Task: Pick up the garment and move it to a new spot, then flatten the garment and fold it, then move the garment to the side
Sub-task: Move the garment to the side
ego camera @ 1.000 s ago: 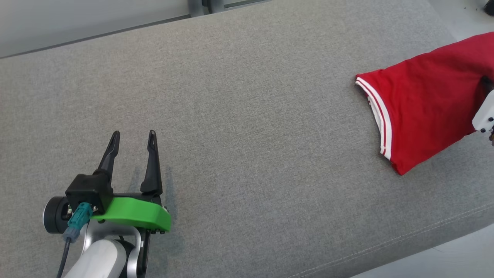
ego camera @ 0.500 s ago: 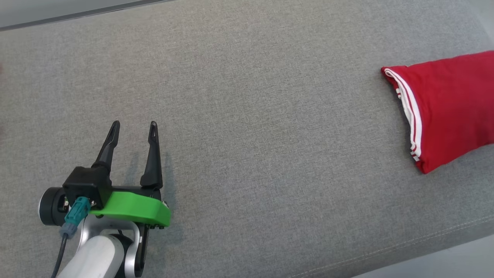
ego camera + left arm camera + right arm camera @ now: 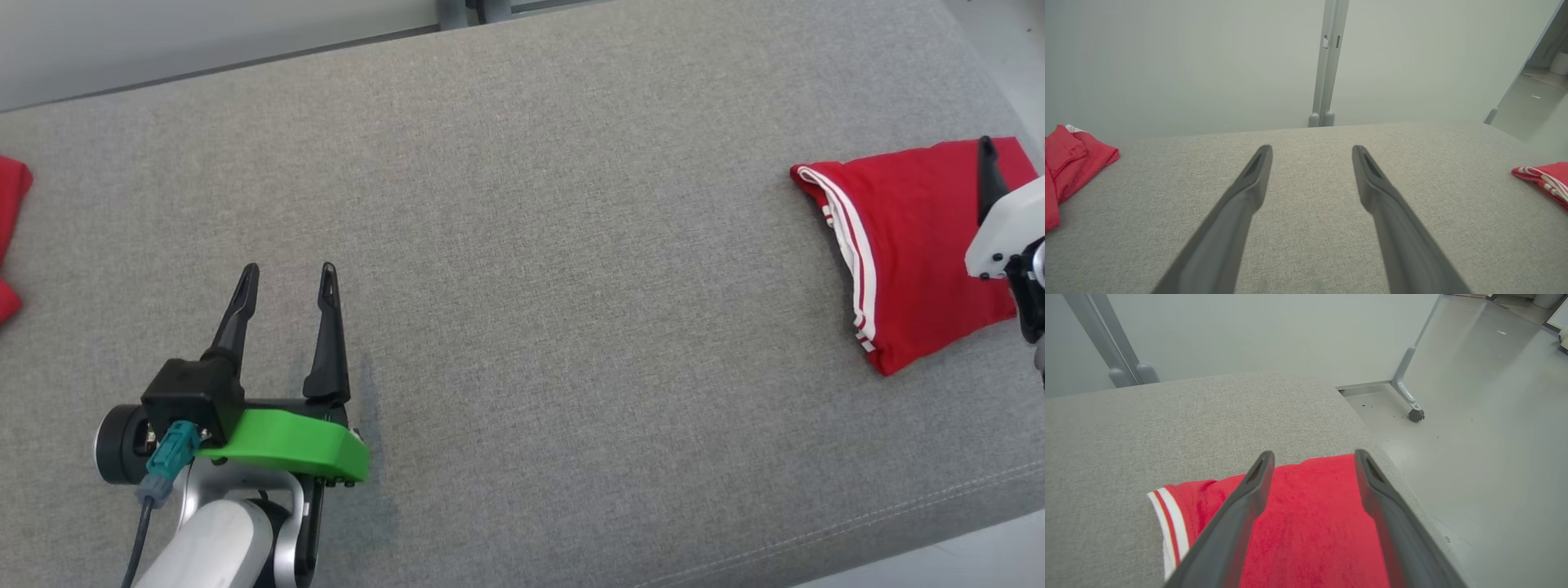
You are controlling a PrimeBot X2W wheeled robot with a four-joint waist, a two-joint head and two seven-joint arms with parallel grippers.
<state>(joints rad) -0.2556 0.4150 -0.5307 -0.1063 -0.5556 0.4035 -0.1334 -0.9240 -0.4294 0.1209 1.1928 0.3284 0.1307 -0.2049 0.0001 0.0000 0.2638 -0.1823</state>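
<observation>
The garment [image 3: 914,245] is a red shirt with white-striped trim, lying folded at the right end of the grey cushion [image 3: 571,245]. The right wrist view has the garment [image 3: 1310,526] spread flat just under my right gripper [image 3: 1313,455], whose jaws stand open with nothing between them. One dark finger [image 3: 990,184] of that gripper rises over the cloth in the head view. My left gripper [image 3: 288,271] hovers open over bare cushion at the lower left, far from the garment [image 3: 1545,179]. Nothing sits in the left gripper [image 3: 1311,150].
A second red cloth [image 3: 10,220] lies bunched at the cushion's far left edge [image 3: 1073,163]. The cushion ends just right of the garment, with pale floor beyond. A panel stand's caster [image 3: 1416,415] rests on that floor. A grey post [image 3: 1327,61] stands behind the cushion.
My right gripper has opened and let go of the garment, which now lies flatter on the cushion. The head camera shifted. The left arm kept still.
</observation>
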